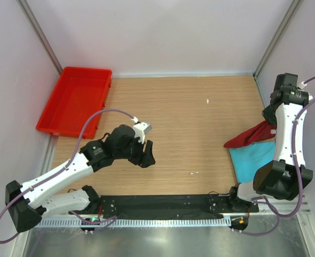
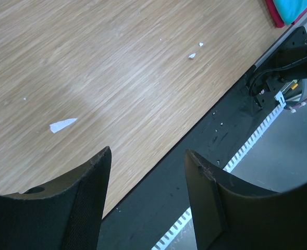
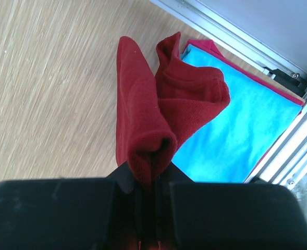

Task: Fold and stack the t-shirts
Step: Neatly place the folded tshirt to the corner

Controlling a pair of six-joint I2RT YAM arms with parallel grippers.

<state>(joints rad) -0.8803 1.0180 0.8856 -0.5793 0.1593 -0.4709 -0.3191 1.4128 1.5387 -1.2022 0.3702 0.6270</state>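
Observation:
My right gripper [image 3: 152, 169] is shut on a fold of the dark maroon t-shirt [image 3: 158, 109] and holds it lifted, the cloth hanging over the turquoise t-shirt [image 3: 236, 135]. In the top view the maroon t-shirt [image 1: 251, 136] drapes at the table's right side over the turquoise t-shirt [image 1: 251, 158], with my right gripper [image 1: 273, 124] at its right end. A thin pink-red edge [image 3: 205, 46] shows under the turquoise one. My left gripper [image 2: 148, 177] is open and empty above the table's near edge, left of centre in the top view [image 1: 145, 155].
A bright red plastic tray [image 1: 76, 99] stands at the back left. A black strip [image 1: 162, 204] and metal rail run along the near edge. Small white scraps [image 2: 62, 124] lie on the wooden table [image 1: 184, 112]. Walls close in on three sides.

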